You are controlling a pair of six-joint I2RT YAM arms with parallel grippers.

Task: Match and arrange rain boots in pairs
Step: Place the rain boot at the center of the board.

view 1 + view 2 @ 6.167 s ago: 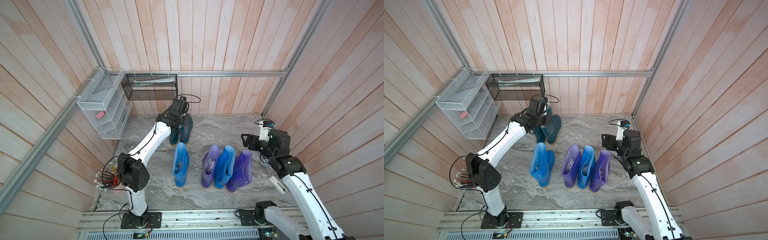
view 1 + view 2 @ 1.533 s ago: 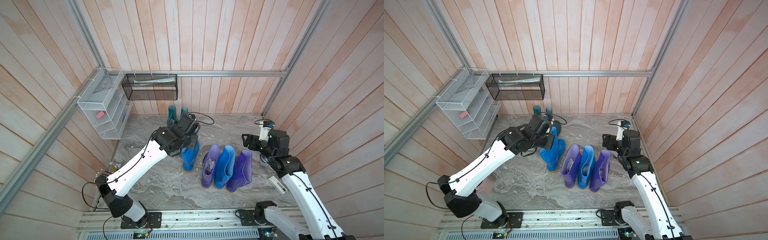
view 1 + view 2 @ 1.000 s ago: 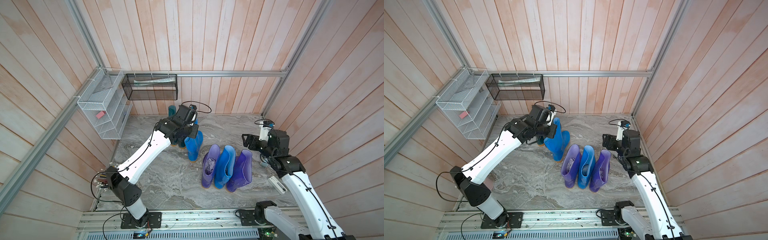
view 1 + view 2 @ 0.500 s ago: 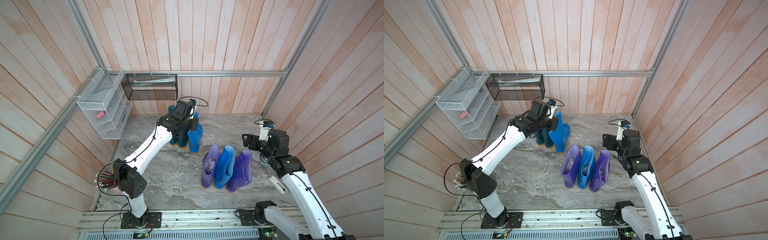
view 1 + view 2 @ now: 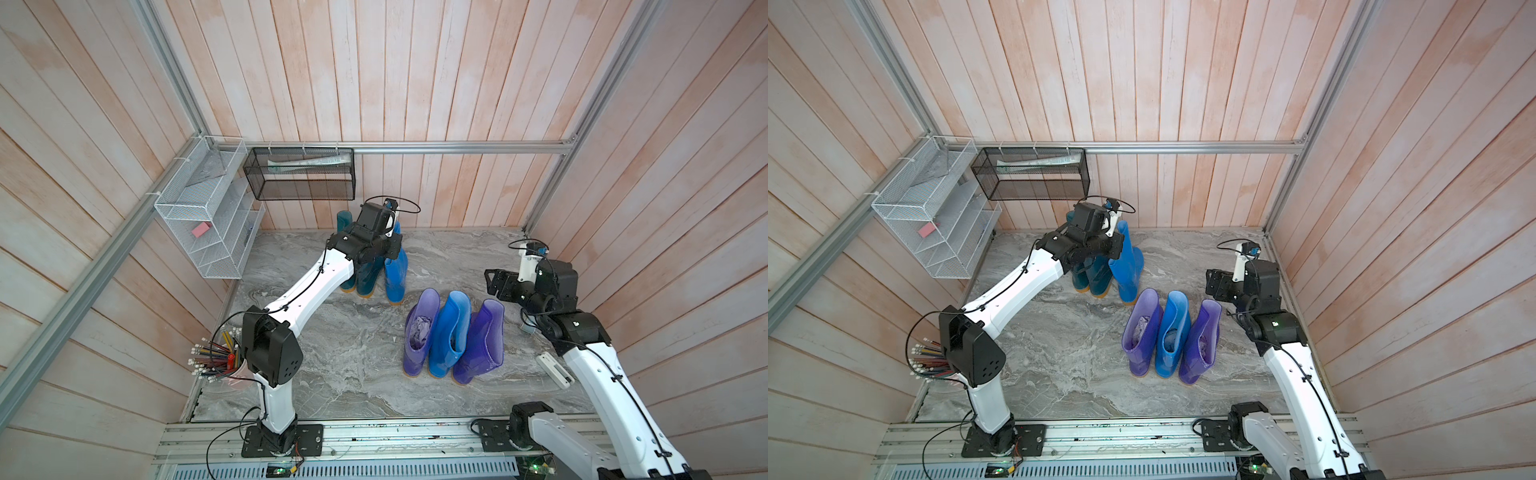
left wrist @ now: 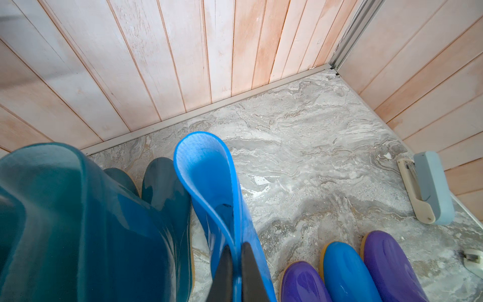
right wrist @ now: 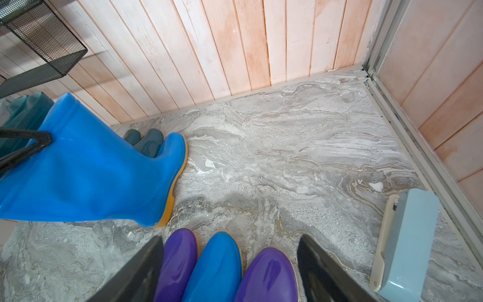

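In both top views my left claw (image 5: 390,242) reaches toward the back wall (image 5: 436,83), clenched on the top rim of a blue boot (image 5: 395,274). That boot stands just beside the teal pair (image 5: 365,277). My right claw (image 5: 496,283) hovers spread wide and empty near the remaining three boots, where the other blue boot (image 5: 1173,332) sits wedged between the two purple boots (image 5: 1142,332).

In the left wrist view, my fingers (image 6: 224,272) pinch the blue rim, with the teal shafts alongside.

In the right wrist view, the held boot leans with its sole at the floor (image 7: 287,157); I cannot tell whether it rests fully.

By my reckoning, teal is paired. Blue lacks its mate beside it, and the purples stand split.
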